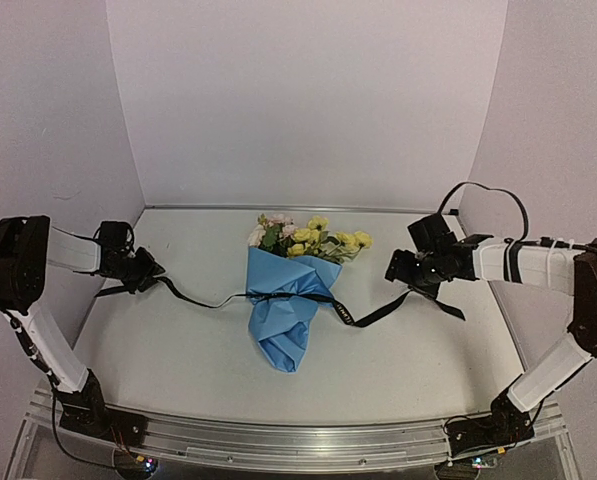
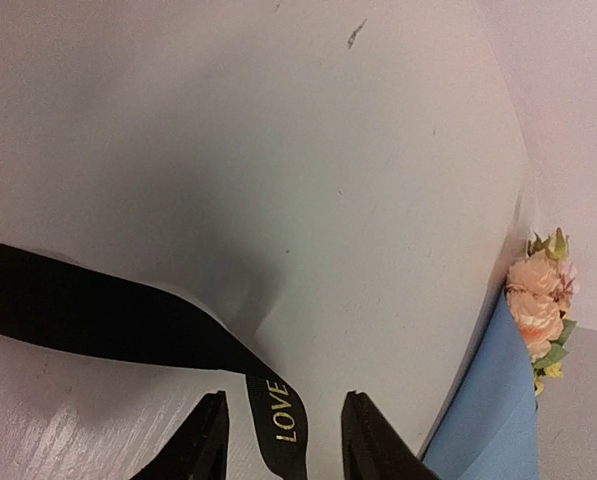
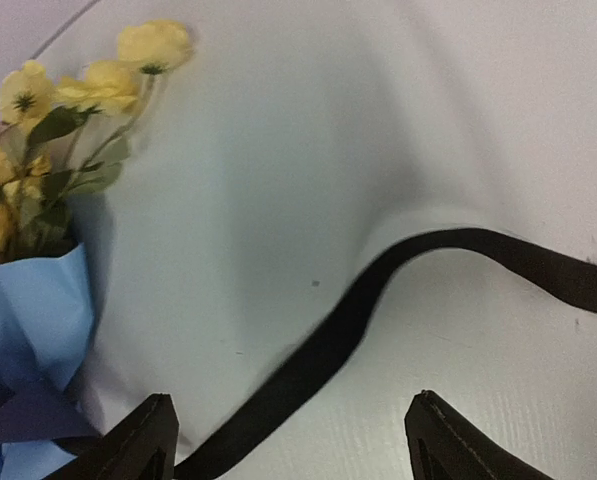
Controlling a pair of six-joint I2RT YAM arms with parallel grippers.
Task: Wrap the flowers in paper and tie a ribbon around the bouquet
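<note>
Ribbon read "LOVE" between the left gripper's spread fingers (remaining print illegible), while the right gripper gaped wide, bouquet cut off at its 9 o'clock.

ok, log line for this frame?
bouquet: wrapped, lying flat | ribbon: around bouquet, ends trailing sideways | left end effector: open, straddling ribbon | right end effector: open, straddling ribbon

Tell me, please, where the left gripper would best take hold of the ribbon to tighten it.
Probably the ribbon on its left tail, near the left gripper, coming from the left with jaws across its width: that stretch runs free and flat, clear of the bouquet.
</note>
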